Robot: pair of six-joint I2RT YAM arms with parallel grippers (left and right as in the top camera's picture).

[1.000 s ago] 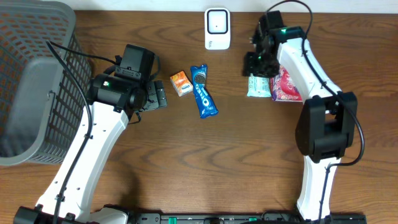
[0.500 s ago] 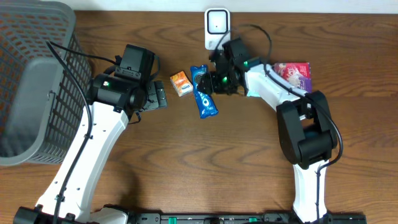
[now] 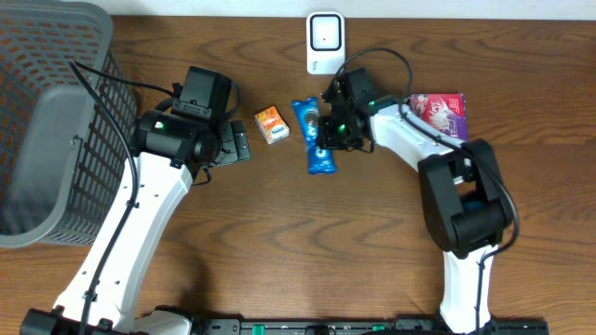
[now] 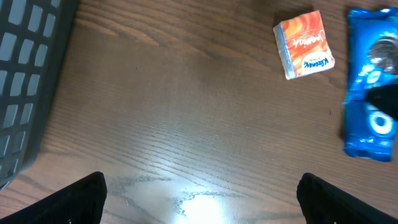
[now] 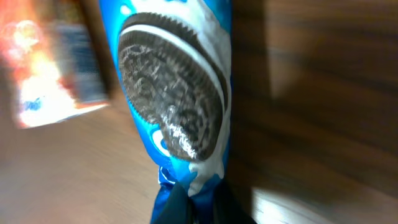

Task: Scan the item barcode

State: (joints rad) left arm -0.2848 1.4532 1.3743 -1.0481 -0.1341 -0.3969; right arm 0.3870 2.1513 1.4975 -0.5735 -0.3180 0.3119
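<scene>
Overhead view of a wooden worktop point(image 3: 279, 242) with two white robot arms. A blue cookie packet point(image 3: 320, 162) lies near the middle of the worktop, just in front of a small white scanner point(image 3: 325, 42) that stands at the far edge.

The right claw point(image 3: 324, 135) sits over the middle of the packet. Its wrist camera shows a crimped part of the wrapper running in between the dark fingers point(image 5: 186, 202), so the claw looks closed, pinching the packet. That grip probably serves to lift the packet and carry it to the scanner close by.

The packet's long axis runs roughly from the far edge toward the near edge, with its far end leaning slightly to the robot's left. That far end points toward the scanner. The printed cookie picture faces up and no barcode shows, so the code is likely underneath and the packet may need turning.

The left claw point(image 4: 202, 183) hangs wide open over bare wood and holds nothing. It is well to the left of the packet, out of the right arm's way.

A small orange tissue pack point(image 3: 272, 124) lies just left of the packet, not touching it. A red and purple snack bag point(image 3: 440, 113) lies to the right, and a grey basket point(image 3: 47, 121) fills the far left.
</scene>
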